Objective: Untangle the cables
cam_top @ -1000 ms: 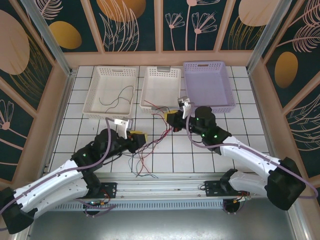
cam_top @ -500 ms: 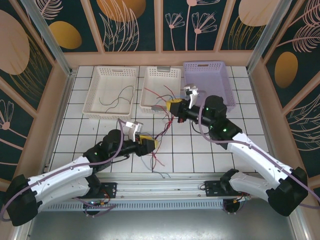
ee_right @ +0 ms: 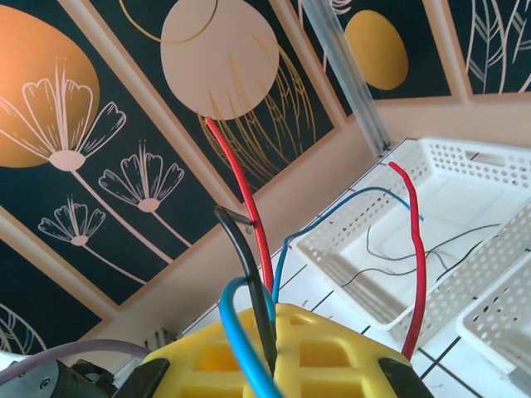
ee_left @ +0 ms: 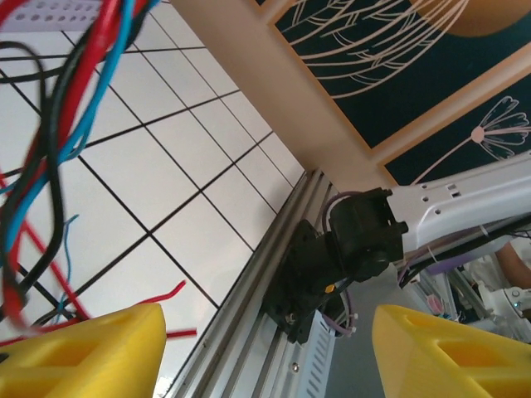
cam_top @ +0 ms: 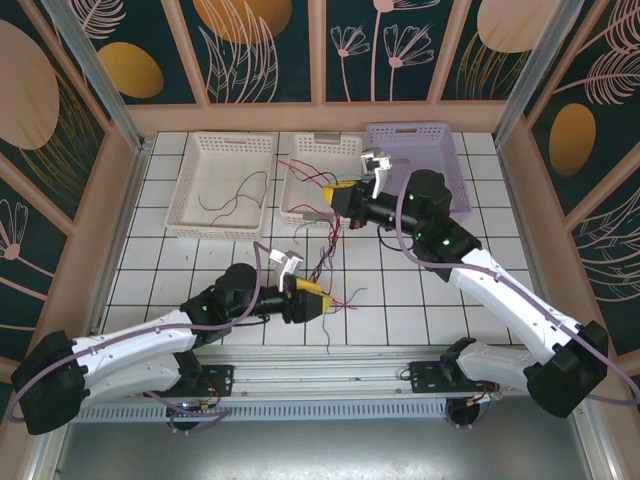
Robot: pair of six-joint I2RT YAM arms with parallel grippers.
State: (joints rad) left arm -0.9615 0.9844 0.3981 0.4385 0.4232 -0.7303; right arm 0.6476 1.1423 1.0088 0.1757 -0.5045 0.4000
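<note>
The left gripper, its yellow fingers spread wide and empty, hovers low over the white tiled tabletop. At its 12 o'clock, thin red, blue and black cables hang from the right gripper, which is clamped tight on them by the white slotted plastic basket's front rim.

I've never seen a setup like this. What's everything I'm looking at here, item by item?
table: one, white tiles with dark lines, under everything.
white baskets: two, white, far edge, left and middle.
lilac basket: one, lilac, far edge, right.
tangled cables: several, red, blue and black, hanging from above the middle basket down to the table.
loose cables: a few, dark, inside the left white basket.
left gripper: one, yellow fingers, open, near side, beside the tangle.
right gripper: one, yellow fingers, shut on the tangled cables.
</note>
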